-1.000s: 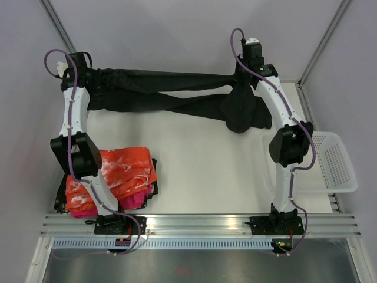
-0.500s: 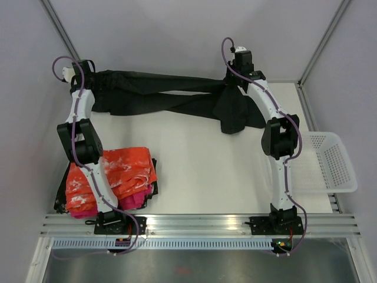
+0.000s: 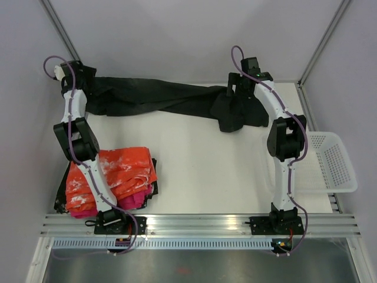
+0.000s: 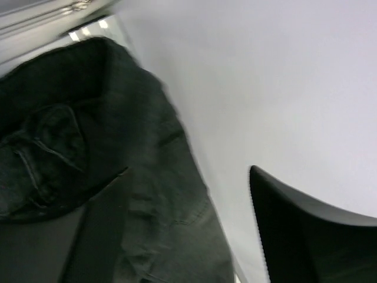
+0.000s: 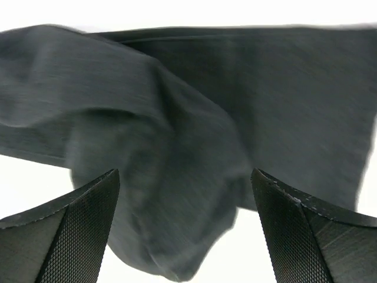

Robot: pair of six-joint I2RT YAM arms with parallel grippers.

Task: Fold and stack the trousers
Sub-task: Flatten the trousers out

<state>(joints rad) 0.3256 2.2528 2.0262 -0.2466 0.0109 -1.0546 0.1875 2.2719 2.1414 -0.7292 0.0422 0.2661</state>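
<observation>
Two grippers: we see both with jaws spread wide and nothing held. The left gripper [image 4: 189, 172] is over the far left corner, and the right gripper [image 5: 185, 175] is over the far edge, towards the right.
Trousers: the trousers [image 3: 156, 97] lie stretched along the far edge of the worktop [image 3: 206, 159], running from the far left corner to a bunched heap near the far right corner.
Step in hand: we judge this to be the laying-out before the first fold, since no fold is made yet.
Doing it well: we would smooth the right-hand heap first. Then we would pinch through both legs at each end and move the two ends evenly, so the legs lie one on the other and not crossed.
Stacking place: this is likely the orange-and-white garment [image 3: 115, 171] at the near left corner, well apart from the trousers.
Hard to see: both wrist views are blurred, and we cannot tell waistband from cuffs. In the top view the fingertips vanish against the black cloth.
</observation>
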